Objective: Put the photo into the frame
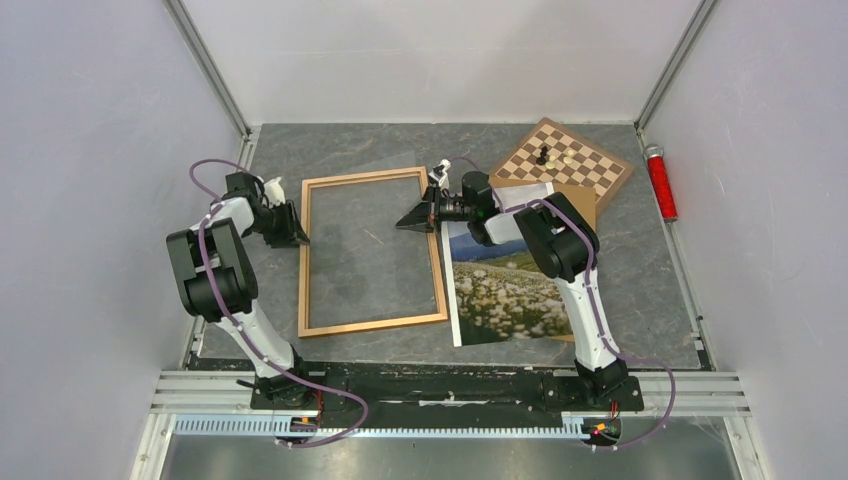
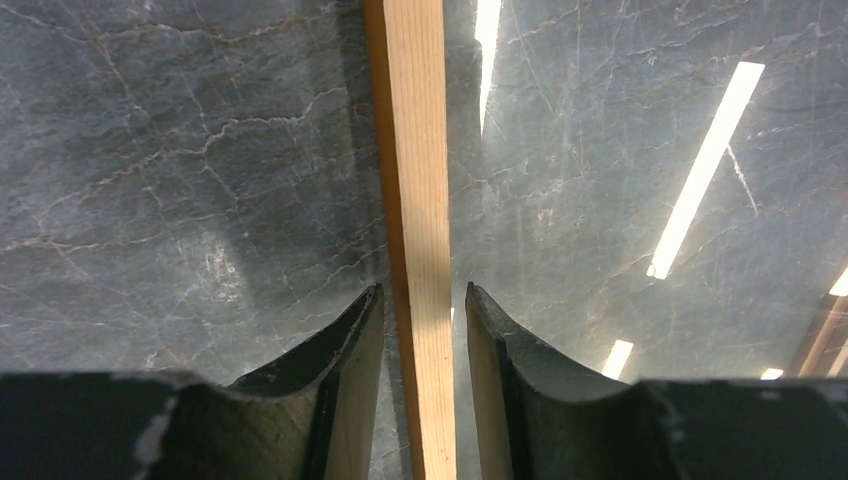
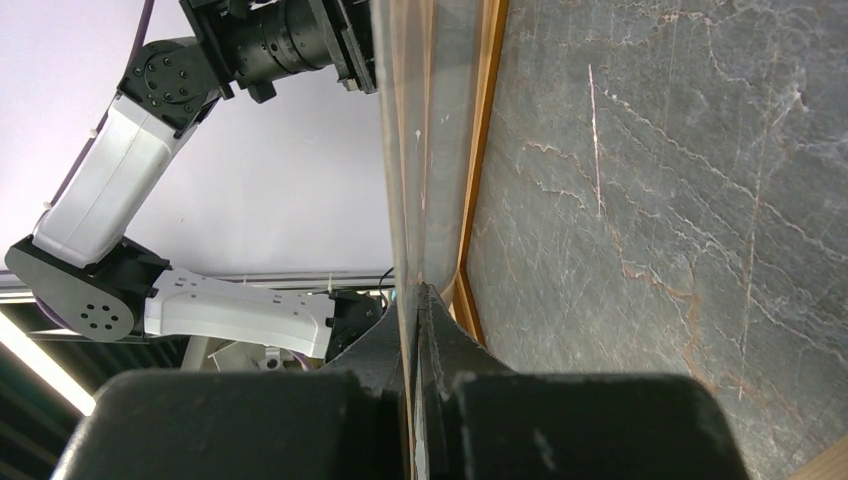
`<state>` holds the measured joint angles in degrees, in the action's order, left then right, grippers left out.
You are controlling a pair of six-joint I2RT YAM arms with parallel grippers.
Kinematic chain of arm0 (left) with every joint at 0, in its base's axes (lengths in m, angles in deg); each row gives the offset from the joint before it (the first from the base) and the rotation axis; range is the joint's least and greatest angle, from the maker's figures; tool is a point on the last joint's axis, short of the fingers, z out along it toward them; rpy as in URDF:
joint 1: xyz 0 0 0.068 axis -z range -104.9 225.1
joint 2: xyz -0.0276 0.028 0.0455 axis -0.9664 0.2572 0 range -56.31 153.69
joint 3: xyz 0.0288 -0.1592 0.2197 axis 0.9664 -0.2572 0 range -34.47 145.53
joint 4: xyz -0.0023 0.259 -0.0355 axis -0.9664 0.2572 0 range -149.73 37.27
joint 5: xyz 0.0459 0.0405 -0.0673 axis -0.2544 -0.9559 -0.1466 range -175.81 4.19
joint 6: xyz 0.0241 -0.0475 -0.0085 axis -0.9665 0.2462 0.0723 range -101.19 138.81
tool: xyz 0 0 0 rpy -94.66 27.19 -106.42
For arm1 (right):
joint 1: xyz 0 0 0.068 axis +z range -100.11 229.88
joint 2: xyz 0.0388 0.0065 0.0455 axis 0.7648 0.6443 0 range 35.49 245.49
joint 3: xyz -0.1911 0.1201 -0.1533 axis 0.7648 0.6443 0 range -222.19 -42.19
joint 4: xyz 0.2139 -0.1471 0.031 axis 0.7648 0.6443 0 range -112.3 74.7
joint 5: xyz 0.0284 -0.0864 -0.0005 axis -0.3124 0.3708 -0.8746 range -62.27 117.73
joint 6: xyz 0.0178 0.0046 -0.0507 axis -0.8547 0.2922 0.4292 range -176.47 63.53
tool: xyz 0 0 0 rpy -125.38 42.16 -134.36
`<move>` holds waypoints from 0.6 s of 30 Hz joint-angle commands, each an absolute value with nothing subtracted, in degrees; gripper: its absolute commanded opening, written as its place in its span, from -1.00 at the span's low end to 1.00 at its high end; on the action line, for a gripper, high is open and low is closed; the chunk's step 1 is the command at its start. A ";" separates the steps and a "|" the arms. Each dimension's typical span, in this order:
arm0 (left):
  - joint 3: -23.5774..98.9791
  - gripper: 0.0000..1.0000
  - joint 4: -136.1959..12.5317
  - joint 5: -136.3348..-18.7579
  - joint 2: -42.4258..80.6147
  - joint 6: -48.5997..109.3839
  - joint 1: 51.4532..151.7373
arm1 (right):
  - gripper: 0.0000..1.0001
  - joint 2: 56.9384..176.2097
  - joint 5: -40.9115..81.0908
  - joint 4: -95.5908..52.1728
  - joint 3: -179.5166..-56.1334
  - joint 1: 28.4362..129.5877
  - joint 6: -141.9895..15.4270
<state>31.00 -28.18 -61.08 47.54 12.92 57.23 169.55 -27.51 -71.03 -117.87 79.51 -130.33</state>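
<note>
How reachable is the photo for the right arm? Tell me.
Likely not yet: the right fingers are shut on a clear sheet over the frame, though the photo lies uncovered close by.

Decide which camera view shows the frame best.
Top external: the frame shows as a nearly full rectangle. Left wrist shows only one rail; right wrist shows just bits of rail and a corner past the clear pane.

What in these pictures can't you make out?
Photo: top view, upper part hidden under the right arm.
Chess pieces: top view, too small to identify.
Clear sheet pinched by right gripper: right wrist view, seen edge-on, its extent unclear.
Frame: left wrist view, cut off by edges.
</note>
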 commanded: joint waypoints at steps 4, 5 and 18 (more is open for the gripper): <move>33.49 -0.23 -29.78 -57.73 48.18 14.67 57.43 | -1.00 169.60 -28.43 -72.49 -119.80 80.03 -129.29; 33.52 -0.24 -29.71 -57.64 48.19 14.61 57.39 | -1.00 169.61 -28.43 -72.49 -119.80 80.03 -129.29; 34.26 -0.47 -28.44 -55.77 48.54 13.58 56.91 | -1.00 169.13 -28.43 -72.50 -119.45 80.03 -129.16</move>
<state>31.81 -28.35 -59.66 48.15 13.21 57.07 169.55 -27.53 -71.01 -117.87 79.51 -129.98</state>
